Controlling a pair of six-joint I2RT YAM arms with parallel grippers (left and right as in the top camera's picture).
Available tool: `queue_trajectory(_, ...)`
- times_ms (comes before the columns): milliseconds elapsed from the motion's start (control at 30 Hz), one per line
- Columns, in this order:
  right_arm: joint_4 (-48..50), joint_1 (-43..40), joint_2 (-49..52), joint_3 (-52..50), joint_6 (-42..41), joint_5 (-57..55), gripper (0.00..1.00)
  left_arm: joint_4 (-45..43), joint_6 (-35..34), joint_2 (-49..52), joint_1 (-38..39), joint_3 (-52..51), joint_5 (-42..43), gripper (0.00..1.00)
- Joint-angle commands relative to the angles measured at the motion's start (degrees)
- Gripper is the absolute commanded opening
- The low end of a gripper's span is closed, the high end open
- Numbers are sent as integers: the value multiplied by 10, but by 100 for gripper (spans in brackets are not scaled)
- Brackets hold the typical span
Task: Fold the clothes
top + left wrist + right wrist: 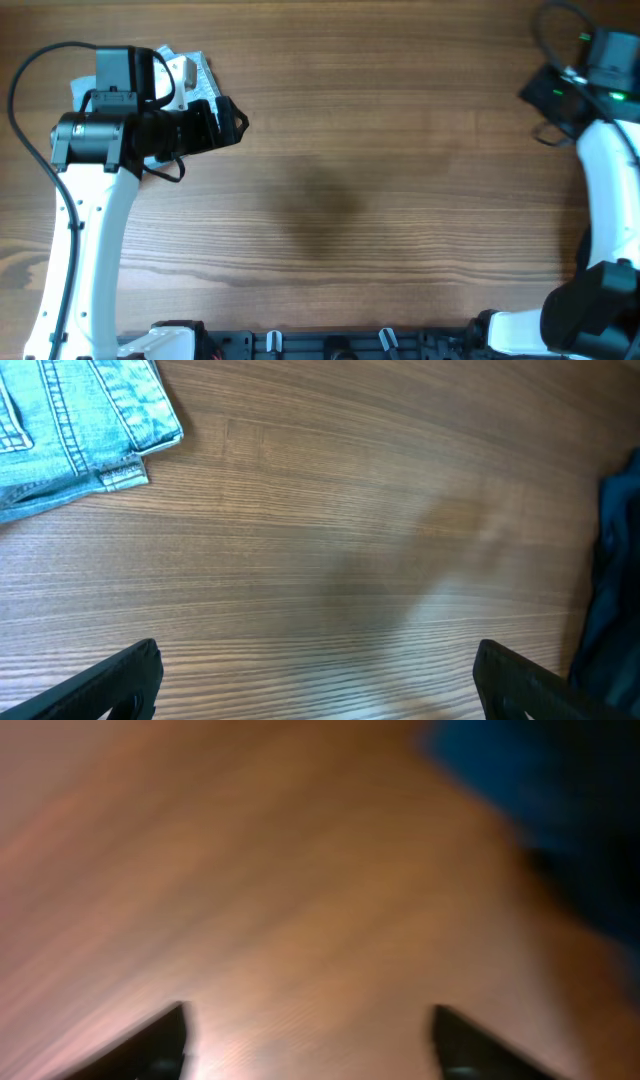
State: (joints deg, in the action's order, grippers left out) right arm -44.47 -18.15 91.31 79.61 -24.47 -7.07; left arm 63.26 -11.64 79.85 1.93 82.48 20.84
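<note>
The wooden table [380, 180] fills every view. A folded pale denim piece [70, 430] lies at the far left, and a dark blue cloth [615, 590] lies at the far right edge. The black shorts cannot be made out in any view. The left fingers [120, 675] are spread wide over bare wood, empty. The right fingers [160, 1045], though blurred, are likewise spread apart near the blue cloth

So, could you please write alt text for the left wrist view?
A light-blue denim garment lies at the top left of a wooden table; a blue cloth shows at the right edge. The left pincer is open at the bottom, holding nothing.
</note>
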Motion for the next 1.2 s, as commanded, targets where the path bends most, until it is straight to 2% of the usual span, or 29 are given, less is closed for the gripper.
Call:
queue_trajectory(0,-42,-110,24,-2,-37,-72,89,0,9,-12,2,12,-3,100)
queue_trajectory(33,-64,-174,47,-21,-41,-71,89,0,9,-12,2,12,-3,100)
queue_trajectory(100,-60,-202,64,-37,-42,-71,89,0,9,-12,2,12,-3,100)
queue_trajectory(300,-56,-238,144,-43,-40,-105,95,3,9,-12,2,12,-3,100)
queue_trajectory(400,-62,-239,186,-43,-34,-107,88,7,9,-12,2,12,-3,100)
queue_trajectory(433,-63,-239,191,-43,-27,-109,77,8,9,-12,2,12,-3,100)
queue_trajectory(467,-63,-239,192,-43,-27,-105,47,9,9,-12,2,12,-3,100)
queue_trajectory(500,-61,-239,184,-38,-27,-63,4,9,9,-12,2,12,-3,100)
queue_trajectory(600,-62,-236,155,-24,-7,49,4,9,9,-12,2,12,-3,100)
queue_trajectory(700,-52,-211,70,-19,38,239,4,9,9,-12,2,12,-3,100)
queue_trajectory(800,-52,-153,-1,-19,49,306,4,8,9,-12,2,12,-4,100)
queue_trajectory(900,-54,-32,-37,-19,49,305,4,8,9,-12,2,12,-11,100)
queue_trajectory(1000,-41,94,-24,-26,25,282,4,9,9,-12,2,12,-45,100)
queue_trajectory(1067,-27,179,-2,-31,-11,200,4,9,9,-12,2,12,-51,100)
queue_trajectory(1133,-35,210,8,-31,-85,81,4,13,9,-12,2,12,-51,100)
queue_trajectory(1167,-36,208,9,-31,-97,33,5,15,9,-12,2,12,-50,100)
